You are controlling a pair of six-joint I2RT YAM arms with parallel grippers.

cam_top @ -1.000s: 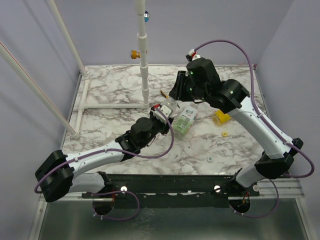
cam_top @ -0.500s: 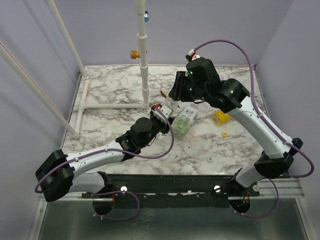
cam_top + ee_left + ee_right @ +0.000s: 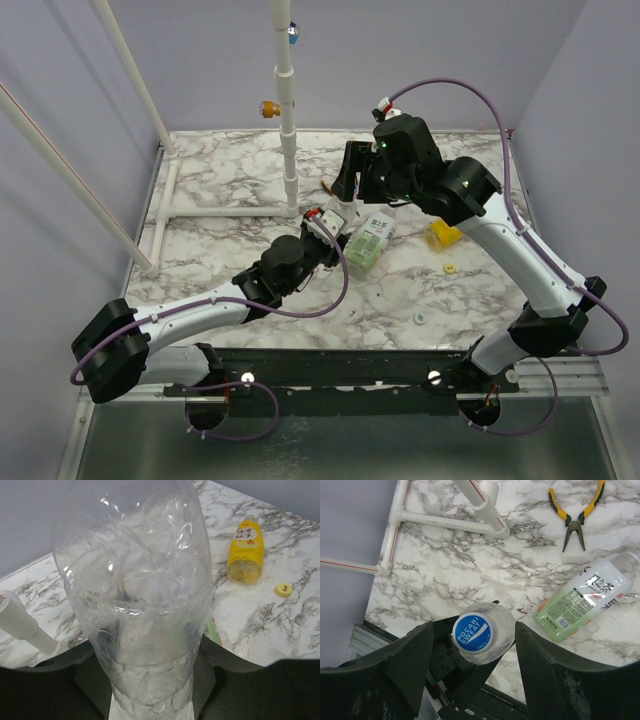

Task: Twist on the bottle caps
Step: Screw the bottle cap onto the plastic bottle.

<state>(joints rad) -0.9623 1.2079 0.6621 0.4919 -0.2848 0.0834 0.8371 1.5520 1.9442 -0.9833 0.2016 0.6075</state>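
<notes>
Right wrist | blue cap (image 3: 475, 633) between spread right tool (image 3: 473, 629) | left tool (image 3: 150, 665) pinches clear bottle (image 3: 135, 580)

Light: bright, even, from overhead. Shadows: you had faint ones on the table (image 3: 240, 170). Glare: white specks across the clear bottle (image 3: 135, 580).

Left arm (image 3: 200, 312): stretched low from near-left corner of worktop toward middle, wrist angled up. Left gripper (image 3: 326, 224): fingers (image 3: 82, 667) clamped on both sides of upright clear bottle (image 3: 135, 605). Right arm (image 3: 520, 250): arched high from near-right corner, elbow raised, wrist turned down over left gripper. Right gripper (image 3: 474, 632): jaws apart, fingers (image 3: 410, 665) flanking bottle, gap on either side.
</notes>
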